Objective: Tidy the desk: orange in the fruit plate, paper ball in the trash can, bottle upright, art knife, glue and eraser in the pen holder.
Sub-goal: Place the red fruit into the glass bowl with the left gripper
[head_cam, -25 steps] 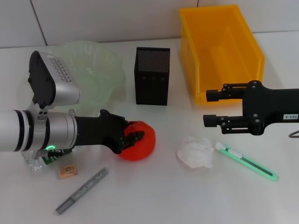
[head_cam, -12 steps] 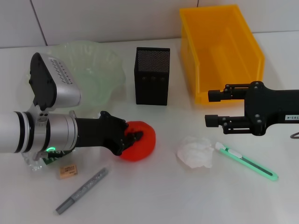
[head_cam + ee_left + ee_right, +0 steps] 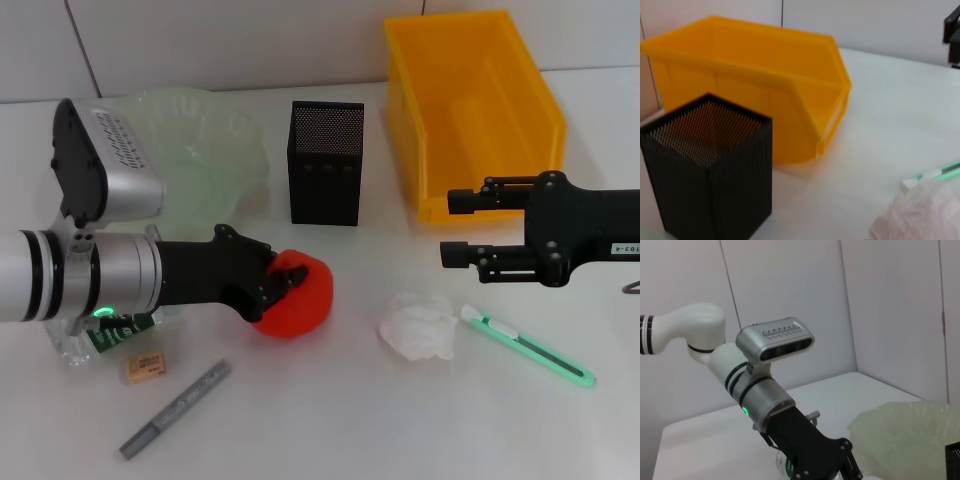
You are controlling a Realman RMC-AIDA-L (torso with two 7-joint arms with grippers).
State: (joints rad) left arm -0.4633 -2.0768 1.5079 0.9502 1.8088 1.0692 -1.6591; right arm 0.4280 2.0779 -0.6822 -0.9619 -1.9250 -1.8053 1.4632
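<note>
My left gripper [image 3: 283,284] is shut on the orange [image 3: 303,303], low over the table in front of the black mesh pen holder [image 3: 326,163]. The green translucent fruit plate [image 3: 205,150] is behind my left arm. The white paper ball [image 3: 419,326] and the green art knife [image 3: 530,350] lie at the front right. The eraser [image 3: 145,367] and the grey glue stick [image 3: 175,408] lie at the front left. The bottle [image 3: 85,342] lies mostly hidden under my left arm. My right gripper [image 3: 455,226] is open and empty, above the paper ball and beside the yellow trash bin [image 3: 470,110].
The left wrist view shows the pen holder [image 3: 705,170], the yellow bin [image 3: 755,90], the paper ball [image 3: 920,215] and the knife tip [image 3: 940,172]. The right wrist view shows my left arm [image 3: 770,395] and the fruit plate [image 3: 905,430].
My left arm has risen slightly with the orange in its fingers. My right gripper has barely moved.
</note>
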